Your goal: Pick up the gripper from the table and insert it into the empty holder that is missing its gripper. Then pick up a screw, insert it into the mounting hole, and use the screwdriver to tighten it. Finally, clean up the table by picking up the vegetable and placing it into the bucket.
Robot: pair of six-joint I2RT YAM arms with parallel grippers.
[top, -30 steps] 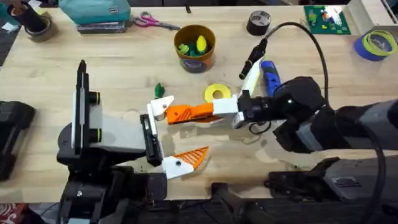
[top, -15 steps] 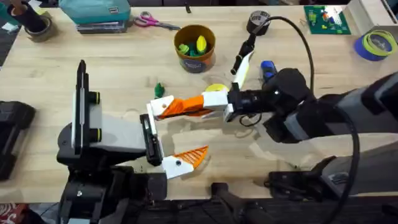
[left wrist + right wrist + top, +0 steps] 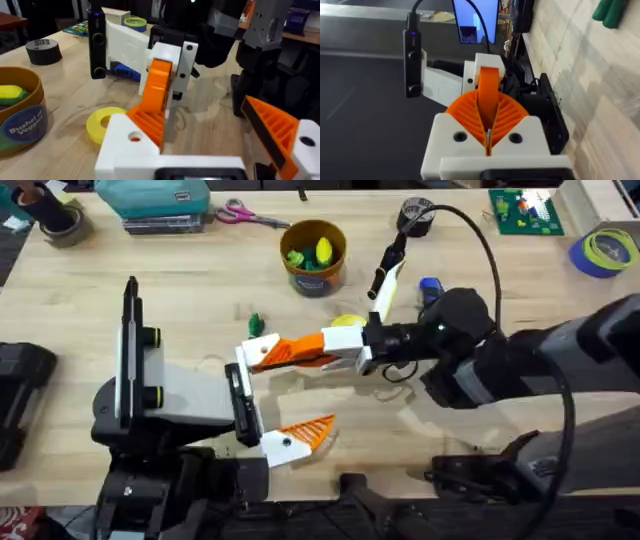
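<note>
My right gripper (image 3: 338,346) is shut on the gripper (image 3: 290,352), the loose orange ribbed finger. It holds the finger's end against the holder (image 3: 254,352), a white block on my left arm's far jaw. In the right wrist view the gripper (image 3: 488,95) stands edge-on between my right gripper's pads (image 3: 507,117). My left gripper (image 3: 276,394) is open, its near jaw bearing its own orange finger (image 3: 310,431). The vegetable (image 3: 256,323) lies on the table just beyond. The bucket (image 3: 313,255) stands farther back with toy foods inside. The screwdriver (image 3: 432,288) is partly hidden behind my right arm.
A flat yellow disc (image 3: 104,125) lies beside the holder. Along the back edge are scissors (image 3: 245,216), a teal box (image 3: 152,198), black tape (image 3: 417,216), a green circuit board (image 3: 525,210) and a blue tape roll (image 3: 605,252).
My right arm has swung left and turned, bringing the orange finger against the holder on the left arm. The yellow disc is now mostly covered. The left arm has not moved.
</note>
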